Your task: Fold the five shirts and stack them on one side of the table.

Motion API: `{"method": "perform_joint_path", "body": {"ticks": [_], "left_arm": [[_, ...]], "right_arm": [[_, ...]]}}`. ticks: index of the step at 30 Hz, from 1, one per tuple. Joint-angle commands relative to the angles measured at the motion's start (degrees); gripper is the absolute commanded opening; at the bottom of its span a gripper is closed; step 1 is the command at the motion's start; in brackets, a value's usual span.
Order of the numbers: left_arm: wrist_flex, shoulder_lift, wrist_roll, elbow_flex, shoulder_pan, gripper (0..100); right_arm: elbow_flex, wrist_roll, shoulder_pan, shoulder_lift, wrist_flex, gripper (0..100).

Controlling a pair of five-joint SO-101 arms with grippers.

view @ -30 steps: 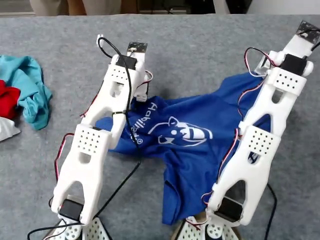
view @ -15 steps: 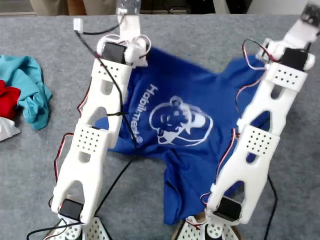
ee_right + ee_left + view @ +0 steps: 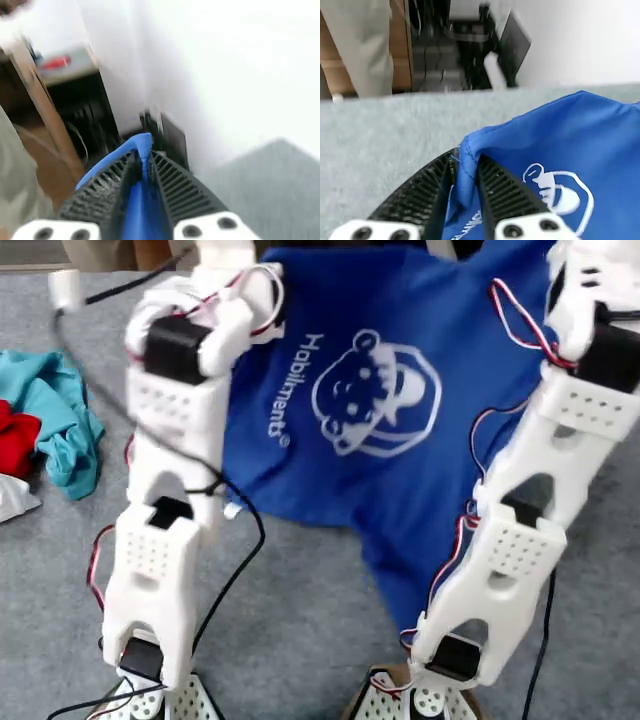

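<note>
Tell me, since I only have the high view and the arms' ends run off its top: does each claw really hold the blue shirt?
Observer: Yes for the left. In the left wrist view the left claw is shut on a folded edge of the blue shirt.
Operator: And the right?
Observer: In the right wrist view the right claw is shut too, with a thin pinch of blue cloth poking out past its tips.
Operator: Is the cloth slack?
Observer: From the left claw it runs off smooth, with the white print flat beside it. I cannot see the whole span.
</note>
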Motion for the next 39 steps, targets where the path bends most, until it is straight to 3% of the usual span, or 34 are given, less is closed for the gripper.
{"method": "perform_joint_path", "body": {"ticks": [1, 12, 16, 20, 26, 39], "left_arm": [[0.7, -10.9, -1.9, -2.6, -0.8, 2], [8.4, -32.3, -9.2, -2.5, -4.2, 2], [10.0, -36.9, -10.1, -2.5, -4.6, 2], [10.0, -39.9, -9.8, 0.0, -10.0, 2], [10.0, -49.0, -9.8, 14.3, -15.0, 2], [10.0, -74.2, -9.9, 53.5, -14.9, 2]], "right_arm": [[-2.4, -0.3, -0.7, -9.8, -2.5, 0.6], [-1.9, 2.0, 1.1, -25.9, -1.6, 0.5], [-1.9, 6.2, 0.7, -29.8, 5.2, 0.5], [-1.9, 7.6, 0.7, -32.8, 12.0, 0.5], [-2.0, 7.6, 1.0, -38.4, 13.3, 0.5], [-1.9, 7.6, 1.1, -43.6, 7.3, 0.5]]}}
